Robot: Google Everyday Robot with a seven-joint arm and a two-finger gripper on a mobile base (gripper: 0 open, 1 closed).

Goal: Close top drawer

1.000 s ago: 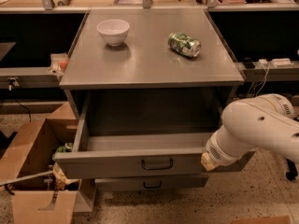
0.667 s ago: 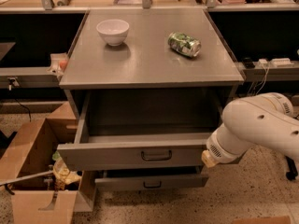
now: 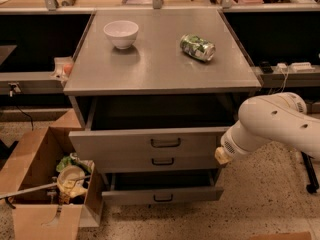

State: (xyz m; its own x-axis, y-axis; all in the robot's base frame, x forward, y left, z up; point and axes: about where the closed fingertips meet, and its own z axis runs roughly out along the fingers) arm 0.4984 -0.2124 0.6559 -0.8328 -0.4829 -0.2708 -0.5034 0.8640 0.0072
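The top drawer (image 3: pixel 145 143) is a wide grey metal drawer with a small dark loop handle at the centre of its flat front. It stands partly open under the cabinet top, and its inside looks dark and empty. My white arm comes in from the right. The gripper (image 3: pixel 221 155) is at the right end of the drawer's front panel, against or very close to it. Most of the gripper is hidden behind the arm's last link.
A white bowl (image 3: pixel 121 33) and a green can (image 3: pixel 197 47) lying on its side sit on the cabinet top (image 3: pixel 155 69). Below are a middle drawer (image 3: pixel 162 162) and a bottom drawer (image 3: pixel 162 196) that sticks out a little. An open cardboard box (image 3: pixel 47 184) with rubbish stands at the left.
The top drawer has slid inward and shows less of its inside. My arm's end has moved inward with the drawer's right front edge.
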